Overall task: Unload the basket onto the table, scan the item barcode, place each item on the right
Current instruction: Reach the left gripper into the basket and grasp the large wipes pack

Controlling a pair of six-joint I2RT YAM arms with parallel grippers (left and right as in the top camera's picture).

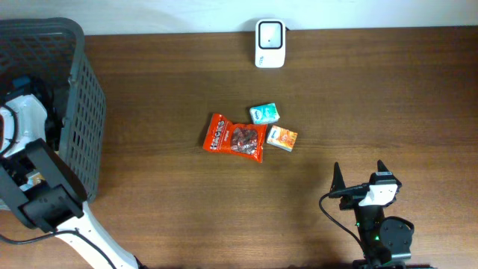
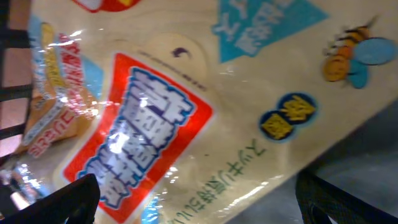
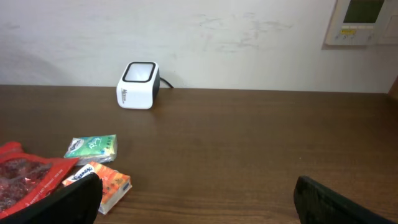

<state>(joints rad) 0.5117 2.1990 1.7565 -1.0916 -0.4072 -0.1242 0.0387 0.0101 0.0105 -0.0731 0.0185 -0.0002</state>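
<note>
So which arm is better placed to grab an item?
Probably left: the left tool, open, hangs over a snack pack in the basket; the right tool sits far from the table packets.

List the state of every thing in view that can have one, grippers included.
Left gripper, open, empty, close over the cream snack bag.
Right gripper, open, empty, apart from the items.
Scanner, upright by the wall.
Red snack bag, lying flat, untouched.
Green packet, lying flat, untouched.
Orange box, lying flat, untouched.
Basket, upright, holding packets.
</note>
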